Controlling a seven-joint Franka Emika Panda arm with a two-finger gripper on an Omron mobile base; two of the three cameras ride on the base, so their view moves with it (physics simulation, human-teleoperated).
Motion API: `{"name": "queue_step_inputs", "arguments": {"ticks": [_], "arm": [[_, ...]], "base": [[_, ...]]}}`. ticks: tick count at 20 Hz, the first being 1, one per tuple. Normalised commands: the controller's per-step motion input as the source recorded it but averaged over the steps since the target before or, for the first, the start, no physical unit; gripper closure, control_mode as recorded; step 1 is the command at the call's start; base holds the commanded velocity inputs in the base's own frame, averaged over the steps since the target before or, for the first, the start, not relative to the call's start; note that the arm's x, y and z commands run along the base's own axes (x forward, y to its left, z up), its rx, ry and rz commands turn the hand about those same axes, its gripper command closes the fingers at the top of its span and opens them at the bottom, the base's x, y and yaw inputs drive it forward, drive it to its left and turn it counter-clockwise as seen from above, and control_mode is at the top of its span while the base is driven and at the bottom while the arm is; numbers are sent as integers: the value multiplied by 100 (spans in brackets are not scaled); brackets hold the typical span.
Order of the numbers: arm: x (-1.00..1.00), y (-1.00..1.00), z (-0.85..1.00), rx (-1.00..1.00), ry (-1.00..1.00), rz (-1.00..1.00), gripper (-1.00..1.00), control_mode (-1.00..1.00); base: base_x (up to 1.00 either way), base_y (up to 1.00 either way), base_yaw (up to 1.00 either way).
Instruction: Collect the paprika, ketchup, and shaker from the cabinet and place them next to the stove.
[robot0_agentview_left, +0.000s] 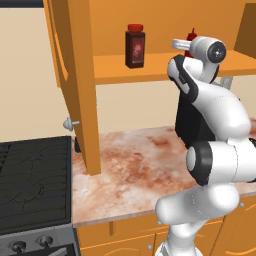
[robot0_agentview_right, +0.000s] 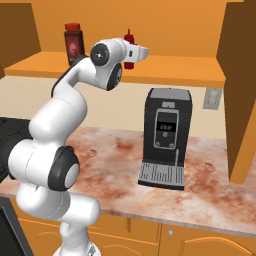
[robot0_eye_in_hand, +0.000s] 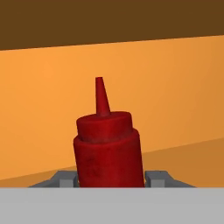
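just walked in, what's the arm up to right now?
The arm has reached up into the cabinet and its gripper sits on either side of the ketchup, which stands upright on the shelf, apparently closed on it but not yet lifted. The paprika stands on the same shelf, untouched. The counter beside the stove already holds a small dark item, likely the shaker; a coffee machine stands further along.

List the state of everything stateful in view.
ketchup: upright on the cabinet shelf, between the fingers
gripper: shut on ketchup
paprika: upright on the shelf, capped, untouched
cabinet: door open
coffee machine: on the counter, display lit
stove: nothing on the grates
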Motion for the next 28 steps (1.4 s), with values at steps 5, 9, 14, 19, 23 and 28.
{"name": "queue_step_inputs", "arguments": {"ticks": [5,9,14,19,23,28], "arm": [[0,-7,0,0,0,0,100,-100],[3,0,0,0,1,0,100,-100],[0,0,0,0,0,0,100,-100],[-31,-1,-4,0,-9,0,100,-100],[-82,2,-24,0,-10,4,100,-100],[-88,9,-5,-1,-2,16,100,-100]], "base": [[0,0,0],[0,0,0],[0,0,0],[0,0,0],[0,0,0],[0,0,0]]}}
